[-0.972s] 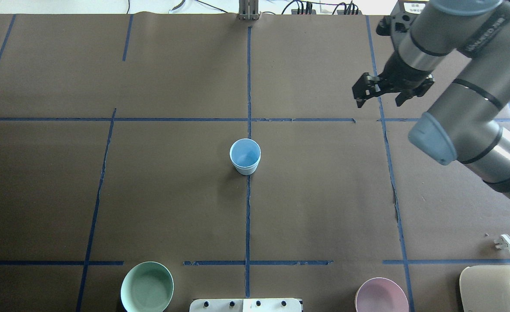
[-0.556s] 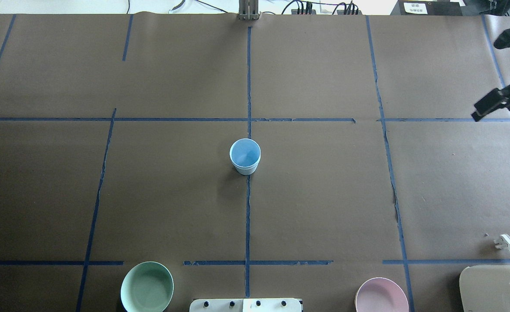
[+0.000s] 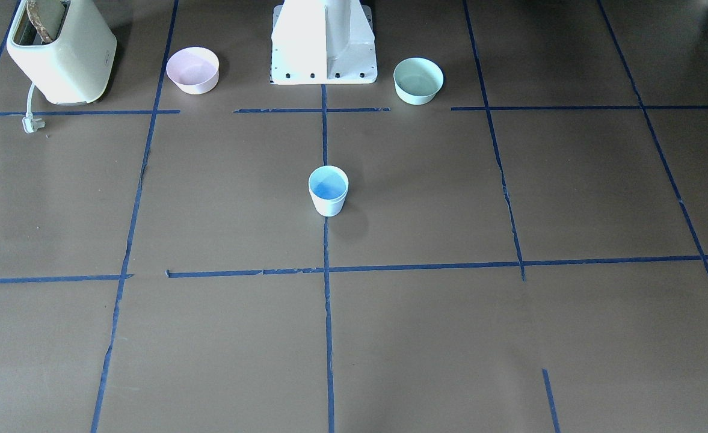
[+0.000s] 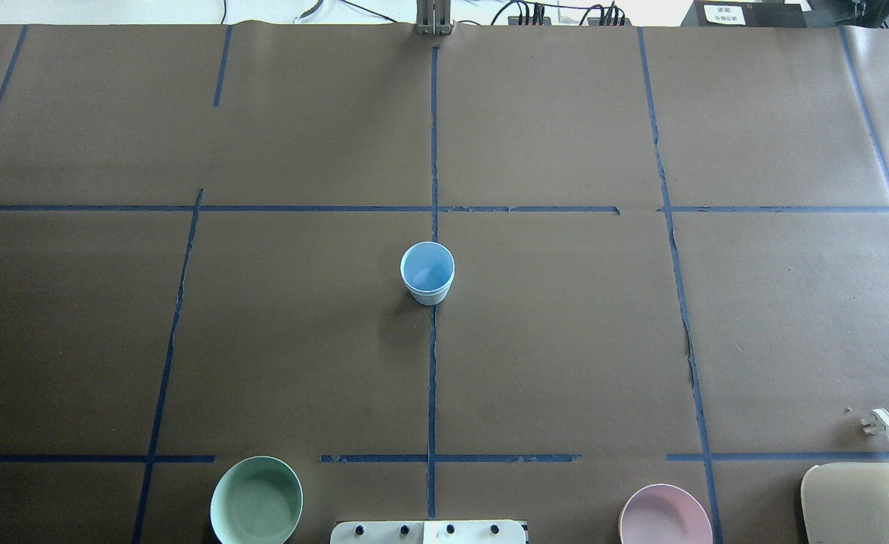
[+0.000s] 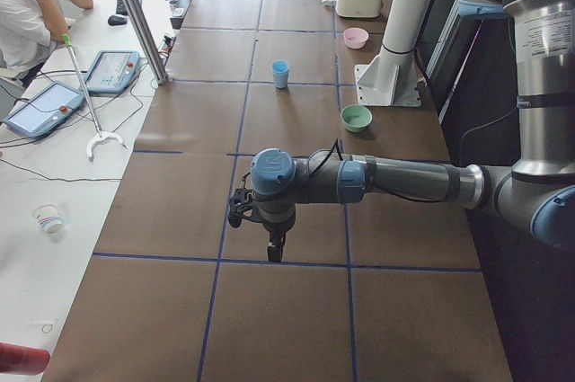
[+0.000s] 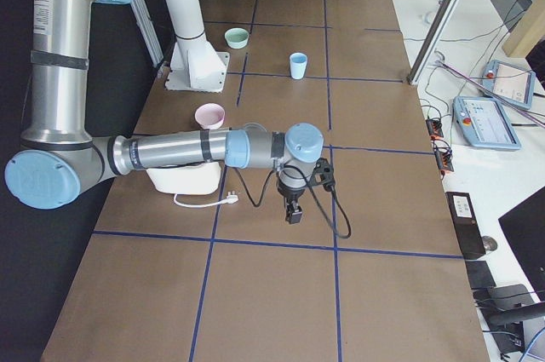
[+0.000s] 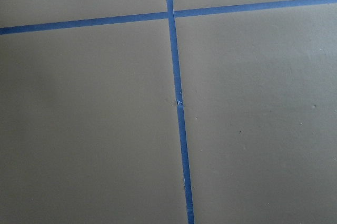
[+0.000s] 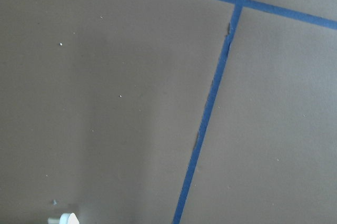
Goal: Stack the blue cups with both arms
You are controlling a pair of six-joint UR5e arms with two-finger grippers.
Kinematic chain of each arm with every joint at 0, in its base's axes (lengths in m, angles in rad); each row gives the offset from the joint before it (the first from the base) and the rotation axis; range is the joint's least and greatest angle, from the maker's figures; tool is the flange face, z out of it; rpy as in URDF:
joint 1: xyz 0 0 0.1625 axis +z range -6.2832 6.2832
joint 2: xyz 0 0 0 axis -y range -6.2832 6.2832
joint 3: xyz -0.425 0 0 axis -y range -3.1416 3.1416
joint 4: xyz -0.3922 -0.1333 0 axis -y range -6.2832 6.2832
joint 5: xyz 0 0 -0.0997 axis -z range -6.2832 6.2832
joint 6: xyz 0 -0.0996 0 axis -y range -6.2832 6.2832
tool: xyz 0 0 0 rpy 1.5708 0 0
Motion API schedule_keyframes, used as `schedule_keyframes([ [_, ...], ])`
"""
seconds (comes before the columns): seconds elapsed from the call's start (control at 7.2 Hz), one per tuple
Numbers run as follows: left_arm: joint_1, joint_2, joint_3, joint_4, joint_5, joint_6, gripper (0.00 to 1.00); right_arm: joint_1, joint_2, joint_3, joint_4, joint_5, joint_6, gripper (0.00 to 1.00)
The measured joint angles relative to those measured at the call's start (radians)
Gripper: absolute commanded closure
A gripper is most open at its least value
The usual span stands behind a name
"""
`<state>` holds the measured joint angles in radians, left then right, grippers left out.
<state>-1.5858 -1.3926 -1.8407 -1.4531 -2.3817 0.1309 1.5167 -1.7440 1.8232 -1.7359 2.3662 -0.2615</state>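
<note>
Brown paper ruled into squares by blue tape [image 4: 433,151] covers the surface [image 4: 565,340], a grid that probably marks working zones. Two grey arms stretch low over it, the left arm [image 5: 395,180] toward one end and the right arm [image 6: 179,149] toward the other, both well apart from the middle, likely parked out of the way. The left hand [image 5: 276,249] and right hand [image 6: 293,211] point down at the paper; I cannot tell whether either is released or clenched. One white pedestal [image 3: 323,42] and one cream toaster [image 3: 62,51] stand along the robot's edge, with two bowls, one pink [image 3: 192,70] and one green [image 3: 418,80]. One blue cup [image 4: 427,273] stands upright on the middle tape line, where either arm could probably reach it. Whether a second cup sits nested inside is too fine to tell.
</note>
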Motion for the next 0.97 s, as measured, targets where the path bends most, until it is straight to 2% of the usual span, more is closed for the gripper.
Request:
schedule_keyframes([
  [0.97, 0.002, 0.007, 0.026, 0.002, 0.006, 0.002, 0.0, 0.02, -0.013, -0.025, 0.005, 0.015, -0.004, 0.0],
])
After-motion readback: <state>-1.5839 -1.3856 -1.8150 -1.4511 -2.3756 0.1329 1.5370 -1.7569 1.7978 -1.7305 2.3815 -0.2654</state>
